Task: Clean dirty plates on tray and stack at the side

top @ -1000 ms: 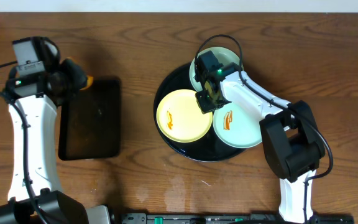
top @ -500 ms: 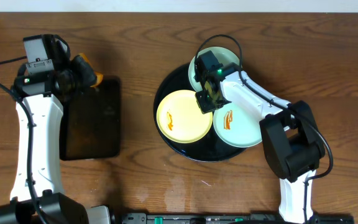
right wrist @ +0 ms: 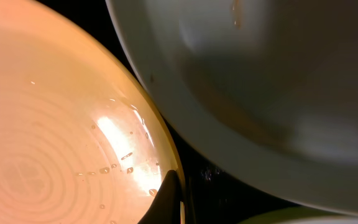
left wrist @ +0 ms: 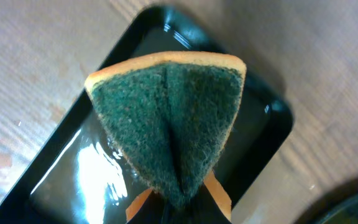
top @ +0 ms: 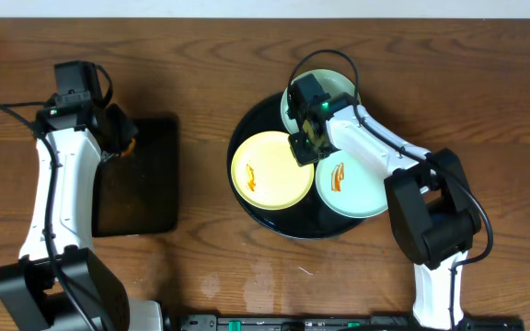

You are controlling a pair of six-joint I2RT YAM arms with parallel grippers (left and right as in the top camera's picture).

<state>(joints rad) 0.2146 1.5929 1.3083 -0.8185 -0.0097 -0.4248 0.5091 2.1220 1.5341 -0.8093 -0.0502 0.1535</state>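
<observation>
1. Left of frame: the left gripper (top: 118, 138) pinches a green-faced sponge (left wrist: 166, 118) over the rectangular tray (top: 145, 198), near its upper edge.
2. The bare wood table (top: 201, 101) lies open between the two trays.
3. Right of centre: the round tray (top: 244, 129) holds a smeared yellow plate (top: 265, 172), a smeared mint plate (top: 350, 188) and a rear mint plate (top: 337, 87).
4. The right gripper (top: 304, 145) sits where the plates meet, with a fingertip (right wrist: 169, 199) at the yellow rim. Its fingers are shut.
</observation>
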